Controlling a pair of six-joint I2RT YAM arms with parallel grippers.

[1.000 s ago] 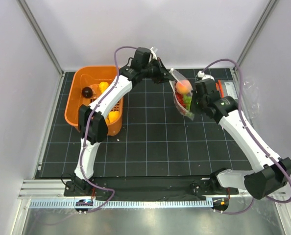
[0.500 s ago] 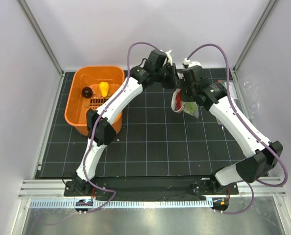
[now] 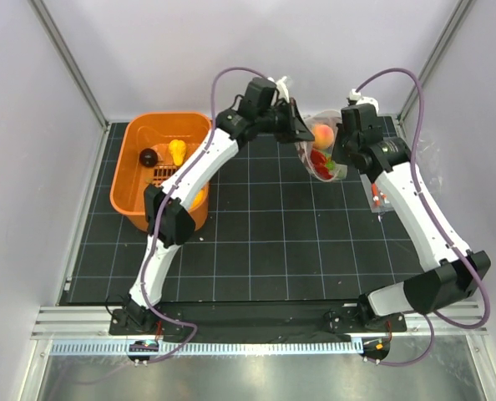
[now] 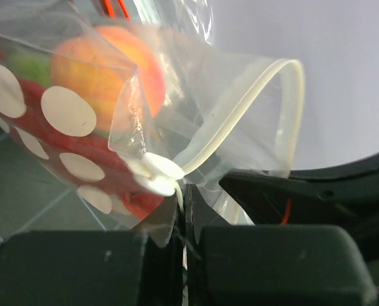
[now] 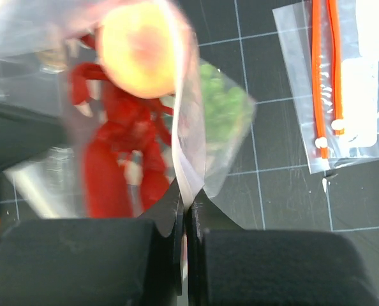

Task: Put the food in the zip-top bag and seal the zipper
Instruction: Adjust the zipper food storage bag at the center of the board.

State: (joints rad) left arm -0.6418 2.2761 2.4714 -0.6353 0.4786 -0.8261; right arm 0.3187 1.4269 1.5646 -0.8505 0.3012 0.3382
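The clear dotted zip-top bag (image 3: 321,154) hangs in the air between both grippers, above the far middle of the mat. Inside it are the peach-orange fruit (image 3: 322,134), the red lobster (image 3: 319,160) and the green grapes (image 3: 340,171). My left gripper (image 3: 303,134) is shut on the bag's mouth edge; in the left wrist view the zipper strip (image 4: 240,127) curves up from the jaws. My right gripper (image 3: 336,154) is shut on the bag's other edge (image 5: 188,159); the fruit (image 5: 141,48), lobster (image 5: 116,146) and grapes (image 5: 221,105) show through the plastic.
An orange basket (image 3: 129,159) at the far left holds a dark round toy (image 3: 149,157) and yellow toys (image 3: 177,150). Flat clear packets with orange-red strips (image 3: 380,196) lie at the right, also in the right wrist view (image 5: 342,83). Cage posts stand at both far corners.
Both grippers moved slightly right with the bag. The right arm moved further back, and the bag still hangs between the grippers.
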